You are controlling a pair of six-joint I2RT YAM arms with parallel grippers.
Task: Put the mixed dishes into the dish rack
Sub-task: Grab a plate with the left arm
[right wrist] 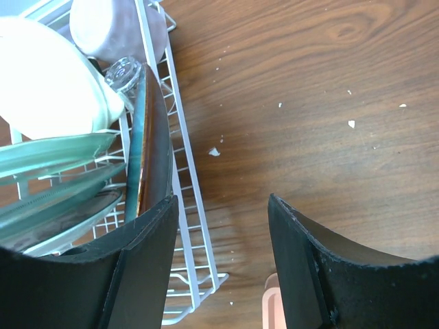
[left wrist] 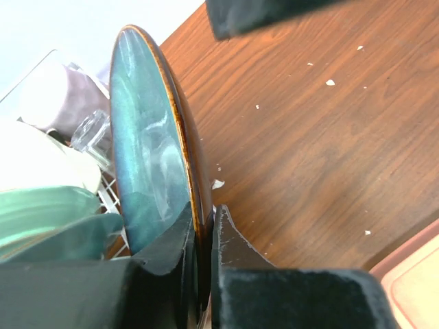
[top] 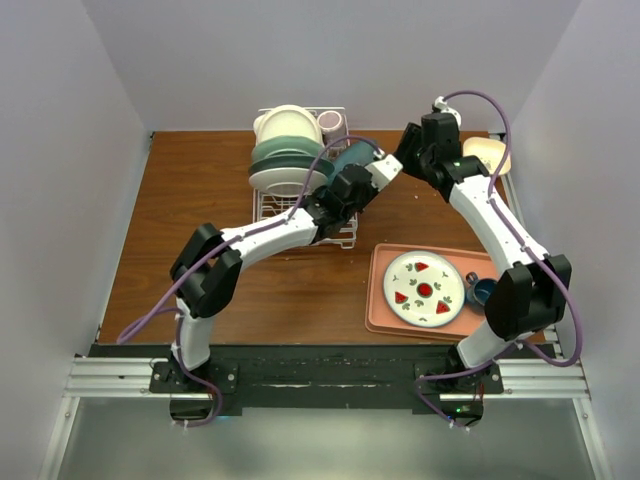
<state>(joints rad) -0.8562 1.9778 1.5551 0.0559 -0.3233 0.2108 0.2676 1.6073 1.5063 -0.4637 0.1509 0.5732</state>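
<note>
**Clerk:** While the tally is open, what stands in the dish rack [top: 268, 210]?

**Checker:** Entry one: white bowl [top: 288, 126], far end. Entry two: purple cup [top: 333, 124], back corner beside the bowl. Entry three: clear glass [right wrist: 123, 72], just in front of the cup. Entry four: green plates [right wrist: 55, 154], several, leaning on edge in the slots. Entry five: teal plate [left wrist: 147, 151], brown-rimmed, upright along the rack's right side.

**Clerk:** Is entry five settled?

**Checker:** Provisional. The left gripper [left wrist: 204, 233] is clamped tight on its rim, so it is not yet let go (whether its lower edge sits between the prongs is hidden).

**Clerk:** Right gripper [right wrist: 221, 205]?

**Checker:** Fingers apart, holding nothing, hanging over the rack's right rail and the bare table [top: 200, 200], one finger just beside the teal plate.

**Clerk:** Outstanding stock?

**Checker:** Patterned plate [top: 424, 288], flat on the pink tray [top: 385, 262]. Dark cup [top: 483, 292], on the tray at that plate's right. Cream dish [top: 488, 153], far right corner of the table, behind the right arm.

**Clerk:** Progress?

**Checker:** By my reckoning, well past half. Left to do: release the teal plate, then rack those three pieces.
</note>
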